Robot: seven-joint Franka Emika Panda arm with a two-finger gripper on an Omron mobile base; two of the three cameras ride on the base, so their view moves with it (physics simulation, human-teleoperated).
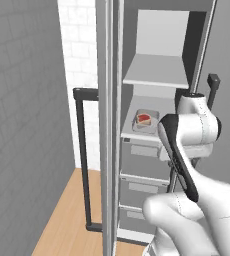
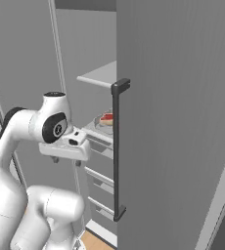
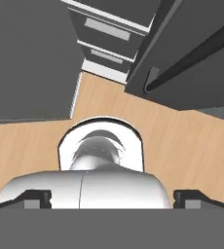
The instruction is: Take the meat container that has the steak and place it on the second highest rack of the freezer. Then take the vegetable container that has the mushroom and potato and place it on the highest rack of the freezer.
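The meat container (image 1: 146,120) with the red steak (image 1: 144,119) rests on the freezer (image 1: 157,75) shelf just below the upper light-grey shelf. From the right side the same container (image 2: 105,120) shows behind the door edge. My gripper (image 2: 66,161) hangs in front of that shelf, a little lower, and points down; it is apart from the container. In the hand view the gripper (image 3: 113,200) is open, its fingertips (image 3: 38,199) wide apart with nothing between them. The vegetable container with the mushroom and potato is out of view.
The left freezer door (image 1: 107,125) with its black bar handle (image 1: 82,160) stands open; the right door (image 2: 183,122) with its handle (image 2: 116,146) is shut. Grey drawers (image 1: 142,185) sit under the shelves. Below the hand lies wooden floor (image 3: 182,136).
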